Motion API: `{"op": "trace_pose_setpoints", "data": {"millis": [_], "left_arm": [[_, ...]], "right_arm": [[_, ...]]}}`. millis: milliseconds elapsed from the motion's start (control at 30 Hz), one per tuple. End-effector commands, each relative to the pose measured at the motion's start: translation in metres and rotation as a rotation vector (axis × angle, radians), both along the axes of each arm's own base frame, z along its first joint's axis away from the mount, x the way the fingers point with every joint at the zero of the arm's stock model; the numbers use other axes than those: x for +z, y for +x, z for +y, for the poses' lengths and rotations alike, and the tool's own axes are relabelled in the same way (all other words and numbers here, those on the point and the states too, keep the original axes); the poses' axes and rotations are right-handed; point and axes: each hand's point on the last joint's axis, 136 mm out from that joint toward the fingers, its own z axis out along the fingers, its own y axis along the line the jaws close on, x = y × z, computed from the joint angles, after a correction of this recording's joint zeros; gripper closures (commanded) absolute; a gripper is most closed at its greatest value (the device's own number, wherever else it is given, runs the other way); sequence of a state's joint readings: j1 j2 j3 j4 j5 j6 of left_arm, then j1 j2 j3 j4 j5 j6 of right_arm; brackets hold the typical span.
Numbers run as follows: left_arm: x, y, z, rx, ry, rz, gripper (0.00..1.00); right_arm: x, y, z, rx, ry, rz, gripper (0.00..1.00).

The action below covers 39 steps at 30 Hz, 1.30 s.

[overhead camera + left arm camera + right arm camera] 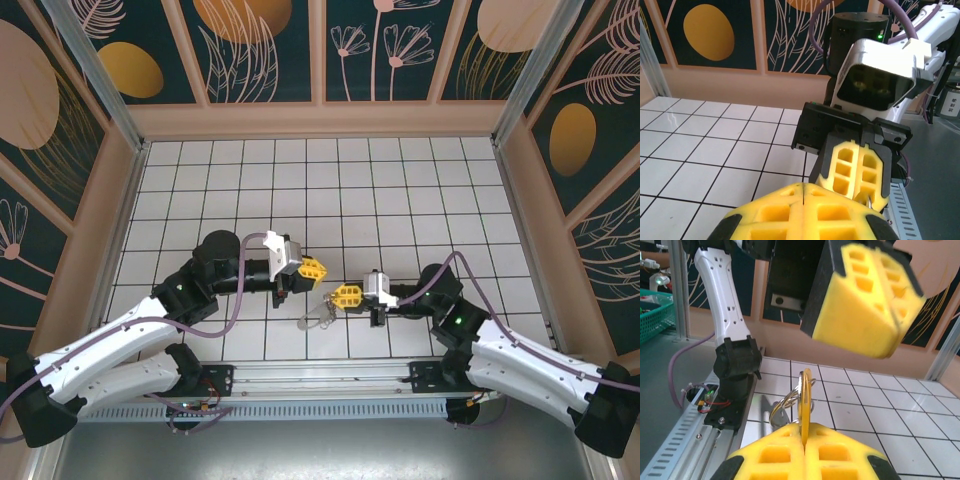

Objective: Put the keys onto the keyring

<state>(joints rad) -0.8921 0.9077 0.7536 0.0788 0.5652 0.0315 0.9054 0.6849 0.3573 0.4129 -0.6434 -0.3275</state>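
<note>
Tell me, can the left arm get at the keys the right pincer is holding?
Probably yes: the left pincer hangs close by the keys, nothing between them, though it is shut.

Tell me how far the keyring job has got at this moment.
Done: the right gripper has the brass key pinched edge-on. In hand: the silver ring hangs against that key; I cannot tell whether it is threaded through. The left gripper is shut and empty, close by but not touching. Left: finish or confirm the threading, then let go.
</note>
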Motion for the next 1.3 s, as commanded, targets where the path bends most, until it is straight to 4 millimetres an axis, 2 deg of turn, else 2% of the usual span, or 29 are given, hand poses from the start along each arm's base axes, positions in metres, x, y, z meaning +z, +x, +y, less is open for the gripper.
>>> {"op": "trace_pose_setpoints", "data": {"millis": [0, 67, 133, 233, 333, 567, 767, 1267], "left_arm": [[0.01, 0.005, 0.002, 0.031, -0.025, -0.02, 1.0], [0.005, 0.006, 0.005, 0.05, -0.001, -0.026, 1.0], [0.003, -0.001, 0.008, 0.019, 0.016, -0.034, 1.0], [-0.009, -0.01, 0.012, -0.015, 0.072, -0.022, 0.79], [-0.023, -0.015, 0.018, -0.03, 0.128, -0.019, 0.7], [-0.027, -0.026, 0.018, -0.096, 0.129, -0.039, 0.69], [-0.019, -0.036, 0.016, -0.157, 0.085, -0.052, 0.67], [-0.014, -0.035, 0.006, -0.196, 0.071, -0.045, 0.68]], "right_arm": [[0.016, 0.003, 0.0, -0.024, 0.035, -0.057, 1.0], [0.018, 0.002, 0.0, -0.021, 0.036, -0.063, 1.0], [0.019, 0.002, 0.001, -0.02, 0.021, -0.068, 1.0], [0.022, 0.002, 0.001, -0.014, 0.001, -0.085, 1.0], [0.026, -0.002, 0.001, 0.016, -0.007, -0.098, 1.0], [0.039, 0.003, 0.006, 0.028, -0.023, -0.122, 1.0], [0.041, 0.004, 0.011, 0.041, -0.033, -0.113, 1.0], [0.045, -0.001, 0.012, 0.079, -0.018, -0.132, 1.0]]}}
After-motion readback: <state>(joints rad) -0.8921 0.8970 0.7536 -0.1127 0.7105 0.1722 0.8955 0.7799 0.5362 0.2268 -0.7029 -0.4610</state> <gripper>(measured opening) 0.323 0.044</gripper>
